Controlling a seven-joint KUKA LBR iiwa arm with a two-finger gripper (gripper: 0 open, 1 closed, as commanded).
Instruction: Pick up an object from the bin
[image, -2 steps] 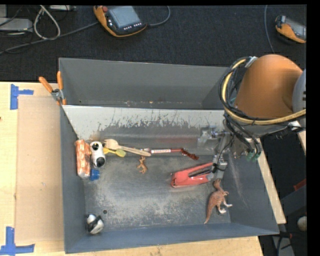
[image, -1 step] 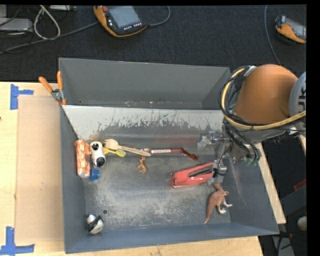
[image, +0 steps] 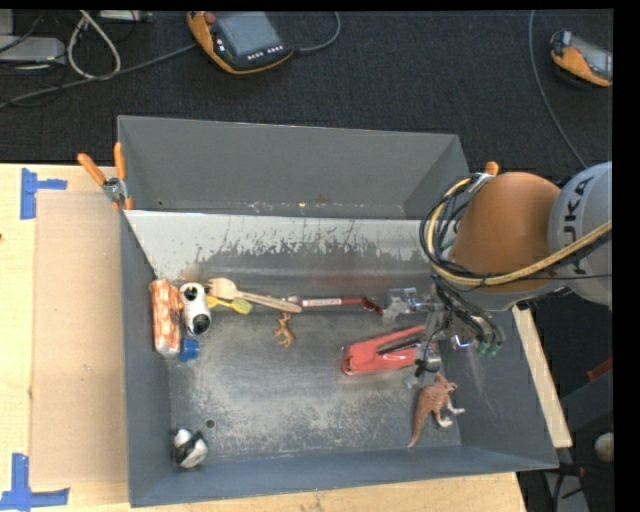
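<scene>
Hovering at red-handled tool (image: 385, 354) right end, jaws; clenched or released, cannot tell.

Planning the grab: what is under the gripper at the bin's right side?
The right end of a red tool runs under the gripper; a brown toy dinosaur lies just in front. The orange wrist cover hides the bin rim behind it.
</scene>
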